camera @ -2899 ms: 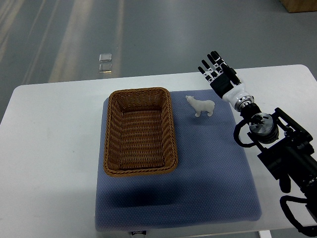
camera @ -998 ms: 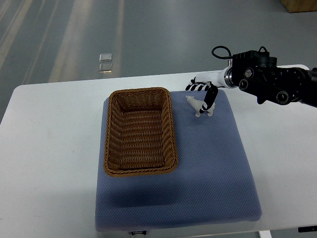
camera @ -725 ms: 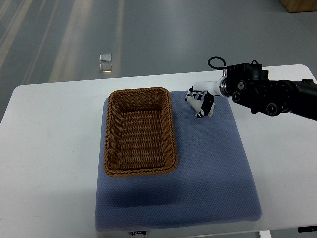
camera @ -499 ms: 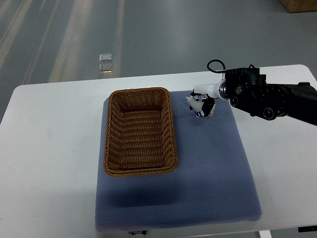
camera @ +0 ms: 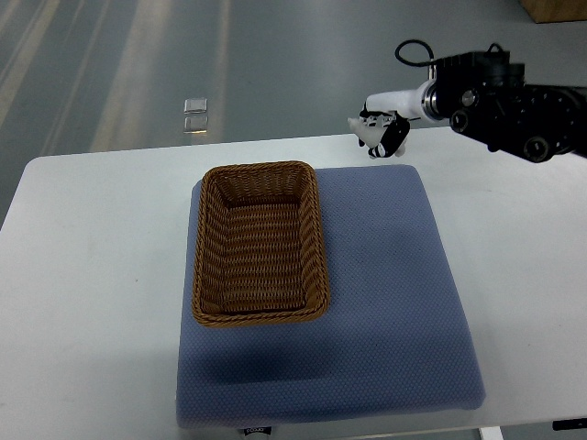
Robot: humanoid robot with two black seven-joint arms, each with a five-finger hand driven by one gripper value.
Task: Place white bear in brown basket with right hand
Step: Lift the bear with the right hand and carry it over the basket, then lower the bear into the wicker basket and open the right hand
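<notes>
The right hand (camera: 380,129) has its fingers curled around the bear (camera: 364,129), gripping it raised above the table's far edge; the basket (camera: 260,242) sits on the mat (camera: 385,284), well below-left of the fingers

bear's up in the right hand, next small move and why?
Probably carry it left and toward the robot, over the brown basket. The right hand holds the white bear lifted past the blue mat's far right corner; the basket sits open on the mat's left side.
</notes>
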